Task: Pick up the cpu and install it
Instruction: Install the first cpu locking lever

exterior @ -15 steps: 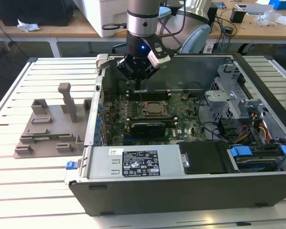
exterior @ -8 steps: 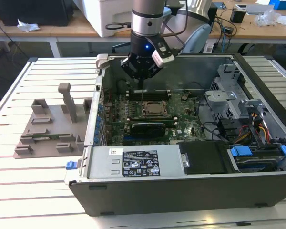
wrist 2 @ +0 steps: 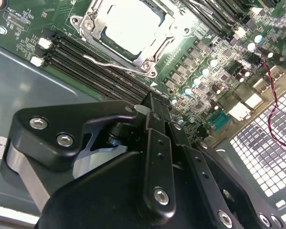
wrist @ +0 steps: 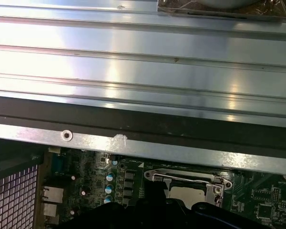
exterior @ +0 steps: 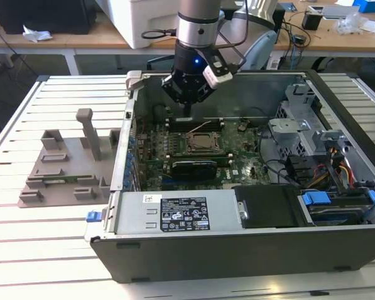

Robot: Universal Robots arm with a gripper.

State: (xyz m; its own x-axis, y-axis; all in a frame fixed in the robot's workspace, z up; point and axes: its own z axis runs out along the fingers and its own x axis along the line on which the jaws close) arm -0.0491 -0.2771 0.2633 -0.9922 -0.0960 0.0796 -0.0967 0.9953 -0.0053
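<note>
Above the socketed cpu [wrist 2: 129, 24] in the second wrist view, pincer [wrist 2: 155, 112] pressed closed, empty.

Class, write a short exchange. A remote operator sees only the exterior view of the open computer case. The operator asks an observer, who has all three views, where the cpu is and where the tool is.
Operator: The socket looks dark from my view. Is the cpu there?
Observer: Yes. In the second wrist view the cpu lies flat inside the socket's metal frame, pale top up.
Operator: Is the tool touching it?
Observer: No. In that view the tool hangs beside the socket, above the black memory slots, apart from the cpu.
</note>
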